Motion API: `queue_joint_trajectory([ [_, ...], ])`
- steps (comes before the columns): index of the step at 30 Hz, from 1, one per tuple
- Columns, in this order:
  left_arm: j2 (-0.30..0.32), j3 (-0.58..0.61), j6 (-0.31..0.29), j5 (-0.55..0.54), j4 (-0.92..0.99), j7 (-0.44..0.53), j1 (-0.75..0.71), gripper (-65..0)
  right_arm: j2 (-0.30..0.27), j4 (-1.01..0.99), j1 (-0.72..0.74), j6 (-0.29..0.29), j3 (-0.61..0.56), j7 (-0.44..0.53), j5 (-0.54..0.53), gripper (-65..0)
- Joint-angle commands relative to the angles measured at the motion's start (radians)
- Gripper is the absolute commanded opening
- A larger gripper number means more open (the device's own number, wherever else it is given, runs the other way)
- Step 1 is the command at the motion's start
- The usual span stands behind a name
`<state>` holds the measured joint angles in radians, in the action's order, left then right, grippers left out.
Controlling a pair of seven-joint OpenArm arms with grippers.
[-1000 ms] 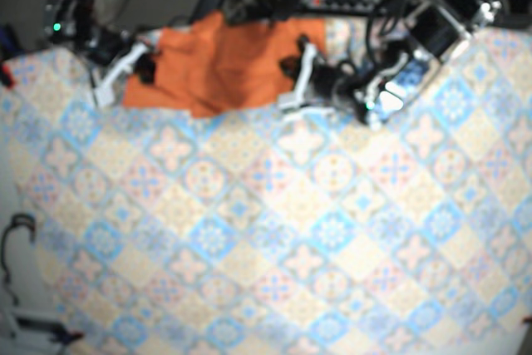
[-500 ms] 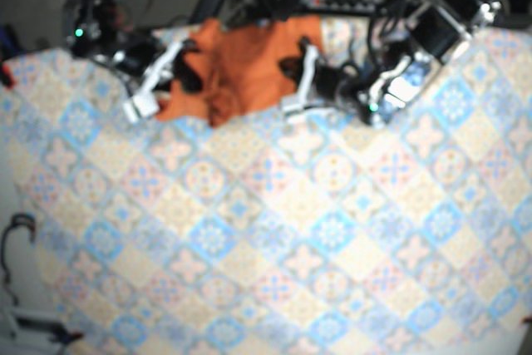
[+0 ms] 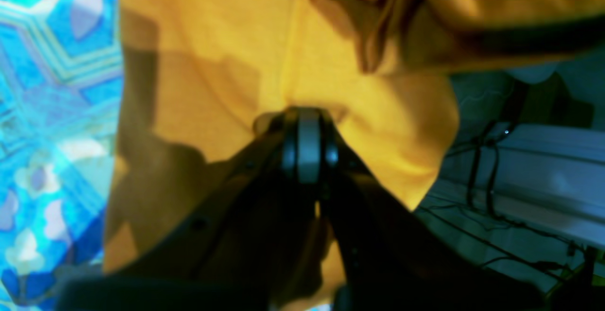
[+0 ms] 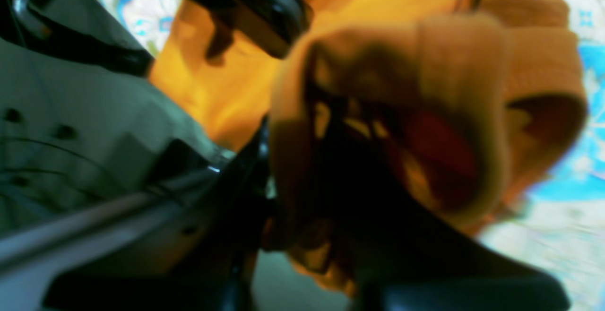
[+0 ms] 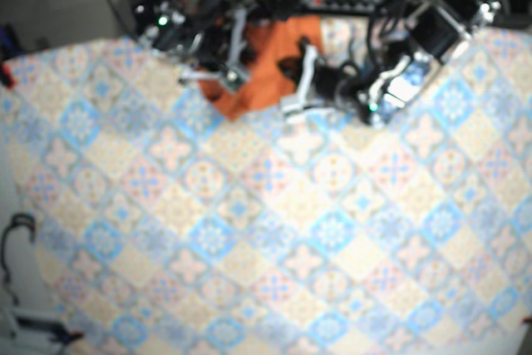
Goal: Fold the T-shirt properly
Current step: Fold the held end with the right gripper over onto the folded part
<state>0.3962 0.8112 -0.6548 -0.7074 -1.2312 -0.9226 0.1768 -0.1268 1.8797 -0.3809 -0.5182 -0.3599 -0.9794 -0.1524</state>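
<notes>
Shows the T-shirt (image 5: 270, 68), orange, gathered into a compact crumpled heap at the far edge of the patterned tablecloth (image 5: 274, 230), between the two arms in the base view; puts its long axis on a slant there, from a narrow tip on that view's left, nearer the table's middle, up toward the far right; shows one edge of the cloth reaching past the table's far side in the left wrist view; cannot tell collar from hem, nor which way the garment faces.

Finds the left gripper (image 3: 305, 115) pressed fully closed, fingers (image 3: 283, 145) meeting on a pinch of the yellow-orange fabric caught at their tips, just beside the blue pattern of the tablecloth.

Finds the right gripper (image 4: 359, 155) buried in a lifted bunch of the T-shirt, closed around folds that drape over it and hide the tips; places it near the left gripper, which shows dark at the top of the right wrist view, with orange cloth spread between the two; leaves all three views somewhat blurred.
</notes>
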Motion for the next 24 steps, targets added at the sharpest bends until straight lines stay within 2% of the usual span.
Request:
queue_joint_trajectory([
  [1, -0.003, 0.014, 0.069, 0.133, 0.023, -0.054, -0.01, -65.0, -0.006, 0.019, 0.02, -0.007, -0.017, 0.023, -0.016, -65.0],
  [5, -0.003, 0.014, 0.069, 0.133, 0.023, -0.054, -0.01, -65.0, -0.009, 0.019, 0.058, -0.006, -0.058, 0.023, -0.008, -65.0],
  [7, -0.003, 0.014, 0.069, 0.133, 0.023, -0.054, -0.01, -65.0, -0.009, 0.019, 0.073, -0.006, -0.078, 0.023, 0.029, -65.0],
  [16, -0.001, 0.014, 0.069, 0.133, 0.023, -0.054, -0.01, -65.0, 0.005, 0.008, 0.161, -0.006, -0.37, 0.021, 0.425, -65.0],
  [18, -0.001, 0.014, 0.069, 0.134, 0.023, -0.054, -0.01, -65.0, 0.026, 0.008, 0.173, -0.006, -0.422, 0.021, 0.471, -65.0],
  [24, -0.004, 0.014, 0.069, 0.183, 0.049, -0.049, -0.01, -65.0, 0.034, 0.007, 0.187, -0.006, -0.442, 0.021, 0.523, -65.0],
])
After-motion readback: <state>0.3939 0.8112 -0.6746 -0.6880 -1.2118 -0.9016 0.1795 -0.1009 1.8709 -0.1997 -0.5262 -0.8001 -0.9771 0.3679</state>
